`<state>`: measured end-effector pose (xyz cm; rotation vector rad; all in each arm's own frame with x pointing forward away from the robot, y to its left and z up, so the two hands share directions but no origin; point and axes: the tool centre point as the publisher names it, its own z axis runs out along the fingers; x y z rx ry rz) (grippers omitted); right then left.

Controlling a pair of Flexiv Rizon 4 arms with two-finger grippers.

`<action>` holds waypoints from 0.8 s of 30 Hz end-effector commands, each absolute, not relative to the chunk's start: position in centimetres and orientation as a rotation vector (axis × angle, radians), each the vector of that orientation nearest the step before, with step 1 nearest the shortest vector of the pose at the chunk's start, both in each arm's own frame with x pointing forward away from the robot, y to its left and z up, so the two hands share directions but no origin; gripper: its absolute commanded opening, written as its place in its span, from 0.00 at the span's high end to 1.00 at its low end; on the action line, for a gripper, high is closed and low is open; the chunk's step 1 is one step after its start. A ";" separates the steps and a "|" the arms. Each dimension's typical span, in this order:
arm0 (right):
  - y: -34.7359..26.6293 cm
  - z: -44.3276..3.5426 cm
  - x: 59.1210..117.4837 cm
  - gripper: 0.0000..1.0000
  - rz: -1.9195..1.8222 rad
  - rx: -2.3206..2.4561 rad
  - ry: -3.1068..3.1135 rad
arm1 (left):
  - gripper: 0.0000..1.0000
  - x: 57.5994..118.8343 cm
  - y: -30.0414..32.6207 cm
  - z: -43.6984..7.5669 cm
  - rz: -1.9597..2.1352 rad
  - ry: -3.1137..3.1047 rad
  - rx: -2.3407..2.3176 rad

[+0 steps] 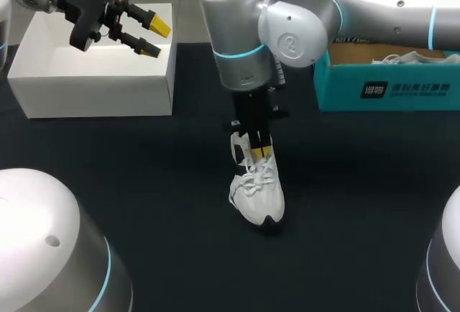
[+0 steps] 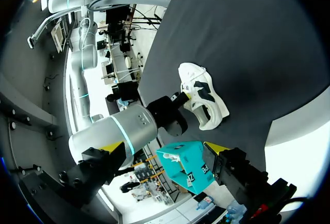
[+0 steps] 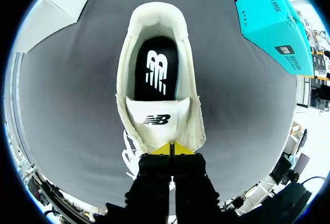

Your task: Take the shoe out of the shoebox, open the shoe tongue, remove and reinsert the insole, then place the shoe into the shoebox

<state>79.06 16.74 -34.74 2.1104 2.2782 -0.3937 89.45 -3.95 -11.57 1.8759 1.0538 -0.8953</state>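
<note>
Two tips of the right end effector (image 3: pixel 170 149) are pressed together at the tongue (image 3: pixel 154 120); insole (image 3: pixel 156 74) and heel (image 3: pixel 154 20) are seen straight ahead. Left end effector (image 1: pixel 155 37) is spread, well apart.

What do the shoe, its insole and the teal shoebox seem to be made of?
The shoe: probably white textile or synthetic leather, matte, fuzzy collar edge. The insole: likely fabric-covered foam, matte black, printed logo. The shoebox: apparently cardboard, smooth teal print, sharp folded edges.
</note>
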 end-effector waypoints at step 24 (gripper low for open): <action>17.6 -32.8 82.1 1.00 -0.189 1.930 2.346 | 0.00 89.5 -3.9 -11.5 -0.894 1.055 1.880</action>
